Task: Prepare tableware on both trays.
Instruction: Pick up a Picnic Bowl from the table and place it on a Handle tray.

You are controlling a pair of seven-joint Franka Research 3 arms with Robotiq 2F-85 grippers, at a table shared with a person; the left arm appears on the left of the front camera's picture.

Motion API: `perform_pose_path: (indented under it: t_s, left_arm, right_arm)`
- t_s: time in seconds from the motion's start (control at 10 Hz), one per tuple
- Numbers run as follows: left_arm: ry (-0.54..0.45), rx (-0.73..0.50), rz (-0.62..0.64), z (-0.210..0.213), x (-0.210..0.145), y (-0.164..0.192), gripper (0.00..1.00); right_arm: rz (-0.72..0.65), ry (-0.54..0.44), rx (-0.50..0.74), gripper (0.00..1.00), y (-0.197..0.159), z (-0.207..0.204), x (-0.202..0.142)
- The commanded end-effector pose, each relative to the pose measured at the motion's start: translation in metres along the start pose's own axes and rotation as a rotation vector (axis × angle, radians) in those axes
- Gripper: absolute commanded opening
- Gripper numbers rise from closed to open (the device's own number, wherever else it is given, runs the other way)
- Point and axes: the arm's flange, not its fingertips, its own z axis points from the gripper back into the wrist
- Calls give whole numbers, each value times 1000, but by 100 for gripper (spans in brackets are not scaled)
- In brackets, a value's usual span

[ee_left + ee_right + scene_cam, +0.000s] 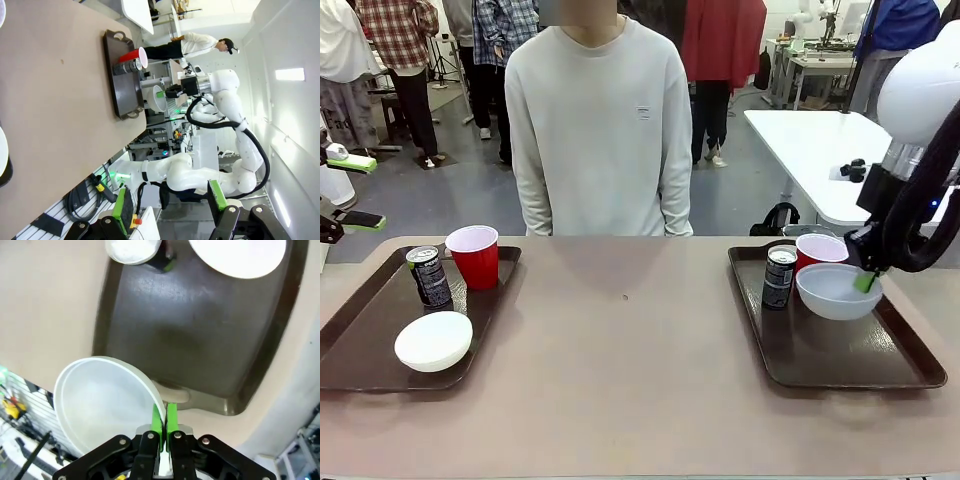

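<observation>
Over your right dark brown rectangular plastic tray: right gripper jaws pinch pale grey-blue shallow bowl, unplaced. Left tray stocked; left jaws parted.

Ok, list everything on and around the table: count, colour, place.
trays: two, dark brown, one at each end of the table.
red cups: two, white inside, one at the far end of each tray.
cans: two, dark, upright, one beside each cup.
white bowl: one, on the left tray's near part.
grey-blue bowl: one, pale, above the right tray, its rim pinched in the right gripper.
person: one, pale sweatshirt, standing at the far side.
right gripper: green pads shut on the bowl's rim.
left gripper: open, off the table's end.
</observation>
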Motion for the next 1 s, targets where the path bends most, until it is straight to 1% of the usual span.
perform_pose_path:
  t_s: [0.0,0.2,0.3,0.4,0.5,0.6,0.7,0.9]
  left_arm:
    - [-3,-22,-25,0,1,0,79]
    - [-3,-22,-25,0,1,0,79]
    - [-3,-22,-25,0,1,0,79]
    - [-3,-22,-25,0,1,0,79]
    - [-3,-22,-25,0,1,0,79]
    - [-3,-22,-25,0,1,0,79]
    - [-3,-22,-25,0,1,0,79]
    - [-3,-22,-25,0,1,0,79]
  right_arm:
    - [-22,-44,9,0,19,12,-10]
    - [-22,-44,9,0,19,12,-10]
    - [0,-6,-1,4,3,2,2]
    - [-9,-33,-12,4,-5,-14,10]
    - [41,-49,6,4,-3,-31,15]
    - [68,-77,-3,4,-5,-45,17]
    - [124,-91,3,4,0,-56,16]
    - [167,-140,0,4,-3,-76,15]
